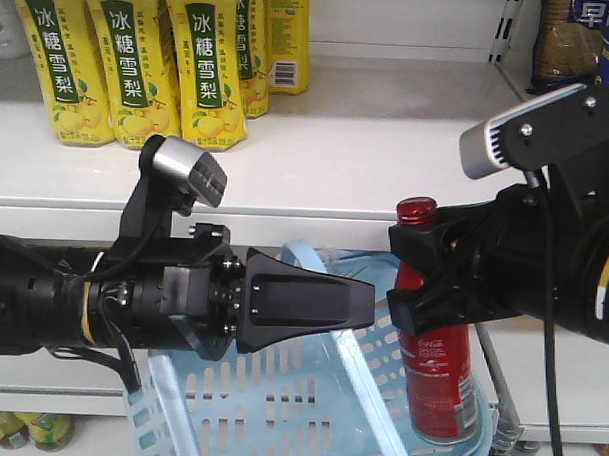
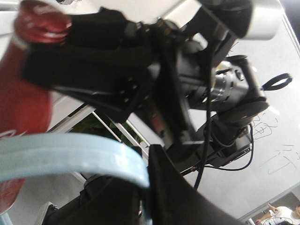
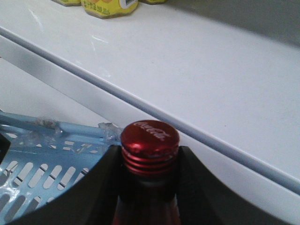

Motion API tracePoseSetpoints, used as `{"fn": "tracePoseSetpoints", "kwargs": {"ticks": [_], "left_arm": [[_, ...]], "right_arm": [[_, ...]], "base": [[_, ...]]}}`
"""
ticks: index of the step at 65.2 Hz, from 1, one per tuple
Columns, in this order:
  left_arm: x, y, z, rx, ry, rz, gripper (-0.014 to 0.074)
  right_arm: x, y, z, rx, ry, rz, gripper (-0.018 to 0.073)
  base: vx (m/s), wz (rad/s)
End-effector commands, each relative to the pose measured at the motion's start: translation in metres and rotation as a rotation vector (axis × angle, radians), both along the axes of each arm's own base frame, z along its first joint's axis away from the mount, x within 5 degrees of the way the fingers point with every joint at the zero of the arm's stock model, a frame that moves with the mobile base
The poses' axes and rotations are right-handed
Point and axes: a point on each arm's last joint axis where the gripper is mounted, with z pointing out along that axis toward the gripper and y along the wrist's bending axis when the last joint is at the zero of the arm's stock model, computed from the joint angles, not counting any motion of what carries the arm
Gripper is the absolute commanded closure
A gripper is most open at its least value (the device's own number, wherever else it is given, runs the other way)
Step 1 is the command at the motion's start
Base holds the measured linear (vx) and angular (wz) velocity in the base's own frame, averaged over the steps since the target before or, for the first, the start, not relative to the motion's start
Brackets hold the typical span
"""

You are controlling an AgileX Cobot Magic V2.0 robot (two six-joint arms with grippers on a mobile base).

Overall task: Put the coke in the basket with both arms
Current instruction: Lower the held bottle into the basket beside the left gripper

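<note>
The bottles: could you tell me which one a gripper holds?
The red coke, clamped at its neck by the right gripper; the yellow bottles stand free on the shelf.

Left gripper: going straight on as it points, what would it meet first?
Probably the right gripper clamped on the coke bottle, just ahead of the left gripper's tip; depth is unclear.
</note>
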Motion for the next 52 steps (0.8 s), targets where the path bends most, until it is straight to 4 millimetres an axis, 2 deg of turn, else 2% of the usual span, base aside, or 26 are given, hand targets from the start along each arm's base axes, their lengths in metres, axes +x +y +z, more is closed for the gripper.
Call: {"fn": "tracePoseSetpoints", "kwargs": {"ticks": [1,12,30,36,43,52], "left_arm": [[-0.017,0.005,0.034,-0.212,-0.056,-0.140,0.0603],[-0.017,0.005,0.034,-0.212,-0.056,-0.140,0.0603],[-0.017,0.005,0.034,-0.212,-0.056,-0.140,0.0603],[-0.017,0.005,0.034,-0.212,-0.056,-0.140,0.0603],[-0.017,0.005,0.034,-0.212,-0.056,-0.140,0.0603],[-0.017,0.005,0.034,-0.212,-0.056,-0.140,0.0603]], "right_arm": [[0.001,0.004,0.024,0.112,-0.149,0.042,0.0525],[0.001,0.005,0.026,0.123,-0.163,0.048,0.0422],[0.002,0.005,0.026,0.117,-0.168,0.049,0.0113],[0.002,0.005,0.026,0.116,-0.168,0.049,0.0037],[0.000,0.004,0.027,0.112,-0.180,0.049,0.0008],[-0.009,-0.007,0.038,0.105,-0.238,0.046,0.0057]], "base": [[0.00,0.00],[0.00,0.00],[0.00,0.00],[0.00,0.00],[0.00,0.00],[0.00,0.00]]}}
